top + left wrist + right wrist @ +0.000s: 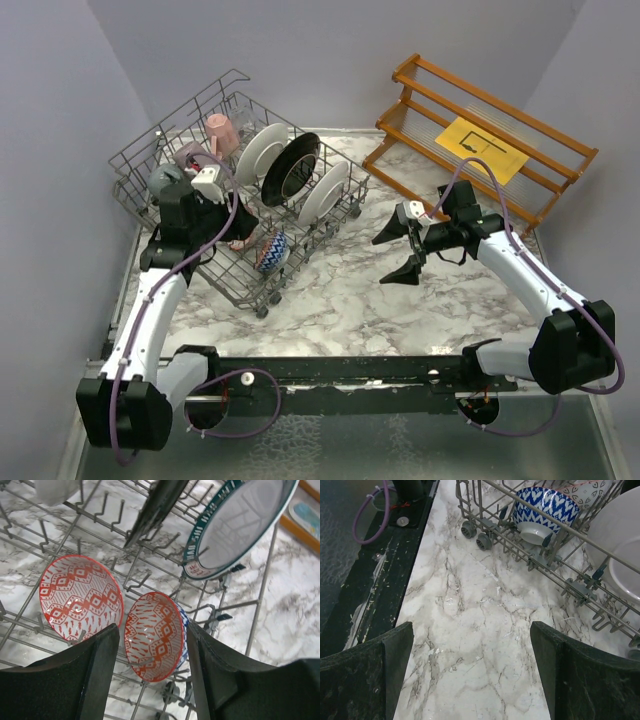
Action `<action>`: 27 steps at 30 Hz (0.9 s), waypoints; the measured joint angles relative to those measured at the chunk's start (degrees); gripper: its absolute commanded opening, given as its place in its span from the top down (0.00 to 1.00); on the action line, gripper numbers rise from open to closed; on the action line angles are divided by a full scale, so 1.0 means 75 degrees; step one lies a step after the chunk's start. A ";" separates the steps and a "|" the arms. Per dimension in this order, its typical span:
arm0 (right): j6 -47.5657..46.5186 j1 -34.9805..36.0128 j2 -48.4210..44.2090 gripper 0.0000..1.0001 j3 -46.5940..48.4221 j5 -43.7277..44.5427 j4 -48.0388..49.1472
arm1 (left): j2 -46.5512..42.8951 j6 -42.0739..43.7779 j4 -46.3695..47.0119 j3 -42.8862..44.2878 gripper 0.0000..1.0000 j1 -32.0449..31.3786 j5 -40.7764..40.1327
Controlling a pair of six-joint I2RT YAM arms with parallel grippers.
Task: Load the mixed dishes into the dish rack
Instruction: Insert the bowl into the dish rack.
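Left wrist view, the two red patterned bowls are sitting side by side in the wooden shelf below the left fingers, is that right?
Wrong place. The two red patterned bowls sit side by side in the wire dish rack, not the wooden shelf, below the left fingers; the left wrist view shows it.

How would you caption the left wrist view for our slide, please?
Left gripper, jaws open, hovers above a red patterned bowl standing on edge in the dish rack, beside a second red bowl.
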 measured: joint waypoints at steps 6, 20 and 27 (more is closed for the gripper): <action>0.0000 0.0000 0.0000 0.00 -0.0044 0.0061 0.0003 | -0.0274 -0.0799 0.1603 -0.0956 0.44 0.0003 -0.0737; 0.0000 0.0000 0.0012 0.00 -0.0067 0.0239 0.0003 | 0.1017 -0.1040 0.2862 -0.1204 0.47 -0.0020 -0.0839; -0.0003 0.0000 0.0073 0.00 -0.0067 0.0271 0.0003 | 0.1512 -0.1113 0.3025 -0.1547 0.54 -0.0329 -0.1166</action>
